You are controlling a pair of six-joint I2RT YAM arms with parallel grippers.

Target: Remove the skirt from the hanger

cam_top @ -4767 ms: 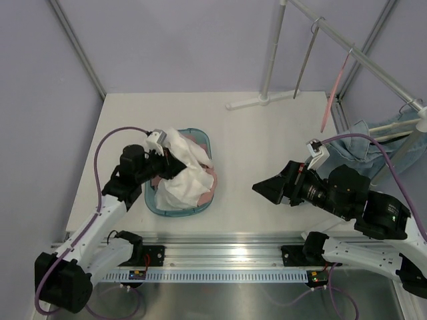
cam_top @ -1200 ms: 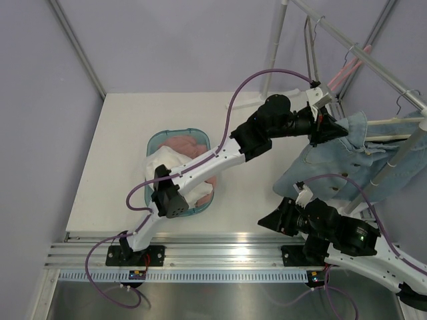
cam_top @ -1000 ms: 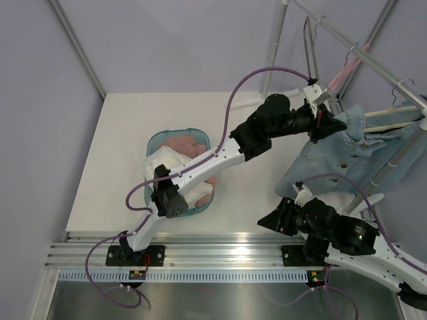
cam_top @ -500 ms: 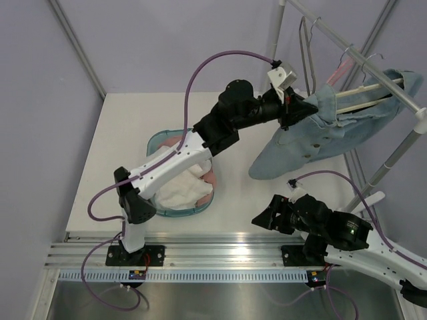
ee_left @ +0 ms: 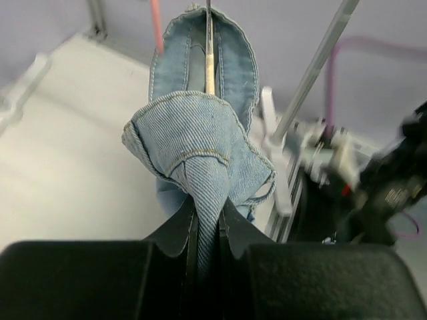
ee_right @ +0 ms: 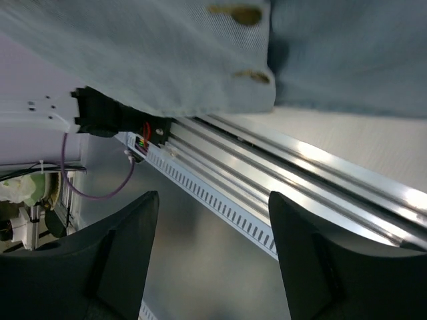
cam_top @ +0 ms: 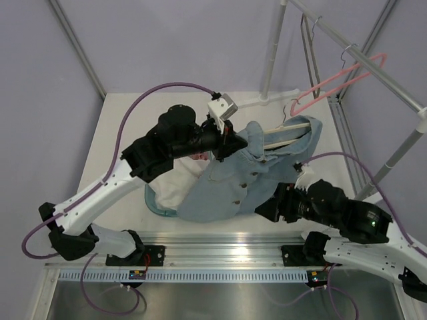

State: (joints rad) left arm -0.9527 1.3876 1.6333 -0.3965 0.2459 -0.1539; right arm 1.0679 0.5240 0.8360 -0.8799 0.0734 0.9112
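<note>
A teal basket (cam_top: 155, 207) holding white cloth (cam_top: 168, 191) is set on the pale worktop (cam_top: 120, 133), left of centre. A clothes rail (cam_top: 387, 83) is carried across the far right corner on an upright post (cam_top: 273, 40), and a pink hanger (cam_top: 305, 100) is hung from it. An aluminium track (cam_top: 220, 257) is fixed along the near edge.

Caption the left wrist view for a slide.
Left gripper pinching the denim skirt, wooden hanger inside it.
</note>
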